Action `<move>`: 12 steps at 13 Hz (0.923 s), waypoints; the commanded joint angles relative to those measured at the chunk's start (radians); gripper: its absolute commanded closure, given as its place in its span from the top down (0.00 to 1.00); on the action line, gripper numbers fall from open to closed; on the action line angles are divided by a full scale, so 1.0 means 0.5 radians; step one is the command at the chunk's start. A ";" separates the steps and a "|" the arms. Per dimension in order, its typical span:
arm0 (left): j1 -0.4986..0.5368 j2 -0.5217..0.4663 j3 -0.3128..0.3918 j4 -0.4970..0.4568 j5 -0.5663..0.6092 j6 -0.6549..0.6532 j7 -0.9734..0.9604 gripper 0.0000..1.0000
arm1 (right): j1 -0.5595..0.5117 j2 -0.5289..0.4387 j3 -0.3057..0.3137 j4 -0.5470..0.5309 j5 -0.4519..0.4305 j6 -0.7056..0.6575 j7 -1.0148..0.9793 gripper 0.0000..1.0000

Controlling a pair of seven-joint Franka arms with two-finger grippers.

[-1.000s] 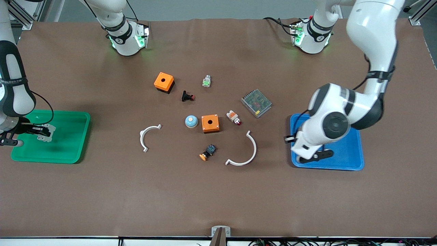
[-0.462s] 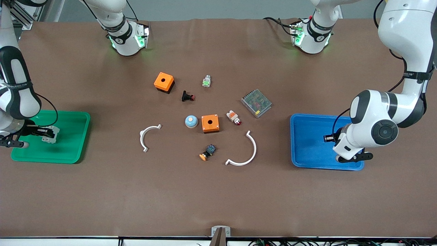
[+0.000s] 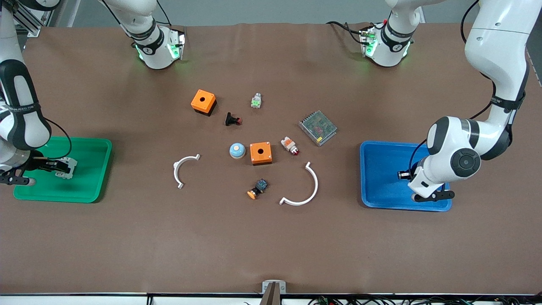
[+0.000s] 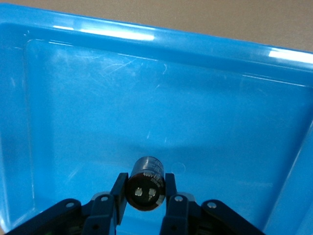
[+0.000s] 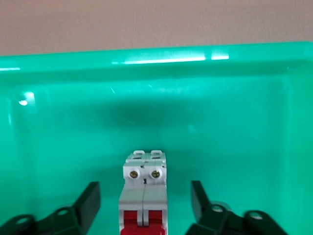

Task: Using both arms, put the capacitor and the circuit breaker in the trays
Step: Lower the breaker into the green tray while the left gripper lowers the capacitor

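Over the blue tray (image 3: 381, 178) the left hand (image 4: 145, 196) grips the capacitor (image 4: 145, 183), which may roll once dropped, while in the green tray (image 3: 91, 169) the right hand (image 5: 145, 203) stands spread wide around the circuit breaker (image 5: 145, 193) (apparently released) and might clip it when lifting.

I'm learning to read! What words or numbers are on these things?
Nothing reads clearly enough to quote.
Capacitor, held by the left gripper over the blue tray: pale print, too blurred.
Right arm's band, left arm's band: white lettering, too small.
Circuit breaker in the green tray, at the open right gripper: no text visible.
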 commanded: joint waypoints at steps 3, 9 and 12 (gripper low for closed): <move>0.069 -0.030 -0.034 -0.118 0.043 0.171 -0.020 0.29 | 0.151 -0.084 0.022 0.482 -0.034 -0.796 0.086 1.00; 0.072 -0.045 -0.034 -0.170 0.043 0.242 0.005 0.63 | 0.519 -0.362 0.025 0.563 -0.114 -1.263 0.580 1.00; 0.066 -0.198 -0.043 -0.158 0.043 0.028 0.023 0.99 | 0.669 -0.516 0.028 0.551 -0.111 -1.420 0.758 1.00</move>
